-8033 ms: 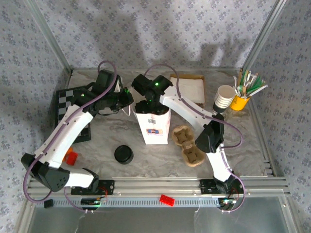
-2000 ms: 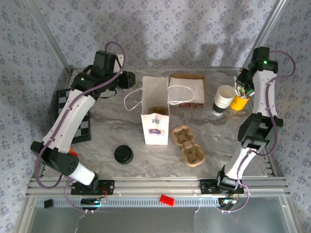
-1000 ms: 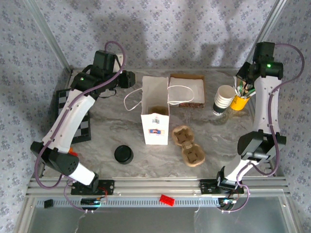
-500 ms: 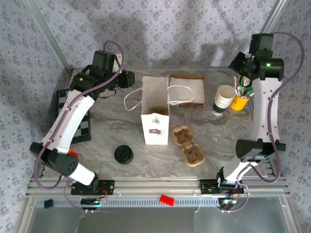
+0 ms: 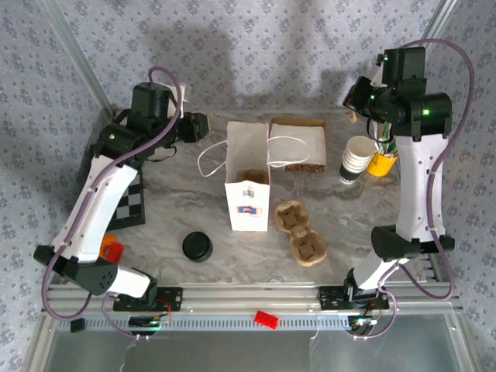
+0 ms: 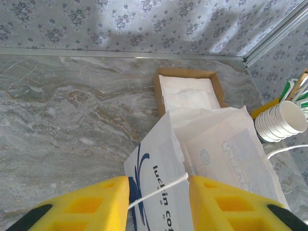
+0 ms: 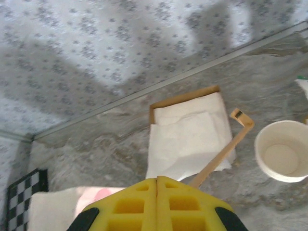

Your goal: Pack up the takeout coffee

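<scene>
1. Brownish and half hidden, the takeout coffee (image 5: 250,177) sits down inside the open mouth of the standing white bag (image 5: 248,208). Only a patch of its top shows.
2. Just right of the bag lies a cardboard cup carrier (image 5: 301,232) with its two wells empty. A loose black lid (image 5: 198,246) lies near the bag's front left corner.
3. Behind the bag lies an open box of napkins (image 5: 298,141). Further right, a stack of white cups (image 5: 356,159) touches a yellow pot (image 5: 381,163) of sticks. A checkerboard (image 5: 128,203) lies well left of the bag.
4. The left gripper (image 6: 158,183) hangs behind the bag's left side with its jaws spread. The bag's string handle (image 6: 163,188) crosses the gap between them.
5. The right gripper (image 7: 157,182) hangs high, behind and right of the bag, with its jaws pressed together. A thin wooden stick (image 7: 221,149) juts out from under their tips.
6. Half a second earlier the right gripper was nearer the yellow pot; it has since risen and swung toward the bag. The left arm has drawn slightly away from the bag. Bag, cup carrier and lid lie as before.
</scene>
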You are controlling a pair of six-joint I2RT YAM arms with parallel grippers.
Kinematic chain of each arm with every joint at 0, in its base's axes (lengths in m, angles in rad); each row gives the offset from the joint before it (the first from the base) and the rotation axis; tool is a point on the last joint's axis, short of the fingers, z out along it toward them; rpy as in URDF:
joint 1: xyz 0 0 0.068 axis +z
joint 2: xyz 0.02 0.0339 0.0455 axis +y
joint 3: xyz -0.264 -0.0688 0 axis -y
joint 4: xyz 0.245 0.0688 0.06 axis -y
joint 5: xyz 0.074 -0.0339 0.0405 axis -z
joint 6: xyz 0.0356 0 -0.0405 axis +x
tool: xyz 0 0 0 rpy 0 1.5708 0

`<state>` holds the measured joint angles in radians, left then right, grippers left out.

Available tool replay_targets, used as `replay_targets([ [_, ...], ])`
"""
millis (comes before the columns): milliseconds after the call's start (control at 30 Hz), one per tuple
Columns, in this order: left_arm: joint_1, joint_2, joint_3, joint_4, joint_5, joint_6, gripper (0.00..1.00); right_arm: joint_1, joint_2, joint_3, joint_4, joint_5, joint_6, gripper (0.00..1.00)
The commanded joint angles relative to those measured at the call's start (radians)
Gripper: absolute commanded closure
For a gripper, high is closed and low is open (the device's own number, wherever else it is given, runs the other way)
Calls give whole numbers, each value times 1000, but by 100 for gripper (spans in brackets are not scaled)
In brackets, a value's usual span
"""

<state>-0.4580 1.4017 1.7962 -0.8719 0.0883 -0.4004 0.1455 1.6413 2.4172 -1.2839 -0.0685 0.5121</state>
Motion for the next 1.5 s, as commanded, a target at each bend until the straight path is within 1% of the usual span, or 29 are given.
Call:
replay_targets([
  [0,7,-54,-30,-20,-8,-26,63,56,-23,31,-36,-63,40,100],
  [300,7,-127,-117,-30,-37,-84,63,267,-58,37,79,-164,73,100],
  [467,8,-159,-159,-29,-56,-106,63,324,-62,55,143,-223,59,100],
  [633,7,-180,-181,-30,-84,-123,63,355,-34,81,194,-338,84,100],
  [700,7,-185,-181,-34,-97,-129,63,378,-19,112,159,-335,86,100],
  [767,7,-194,-185,-33,-108,-136,63,397,-22,108,123,-311,89,100],
  [933,8,-205,-195,-29,-127,-144,63,435,-73,-16,131,-329,109,100],
  [1033,8,-208,-199,-29,-129,-147,63,448,-75,-52,83,-287,109,100],
  [1133,8,-211,-210,-17,-127,-150,63,453,-74,-124,100,-275,109,100],
  [1267,9,-212,-210,-15,-123,-151,63,453,-18,-135,112,-279,92,100],
  [1433,9,-211,-207,-15,-127,-144,63,444,97,-72,79,-280,63,100],
  [1467,9,-210,-207,-16,-127,-141,63,440,114,-58,69,-277,60,97],
])
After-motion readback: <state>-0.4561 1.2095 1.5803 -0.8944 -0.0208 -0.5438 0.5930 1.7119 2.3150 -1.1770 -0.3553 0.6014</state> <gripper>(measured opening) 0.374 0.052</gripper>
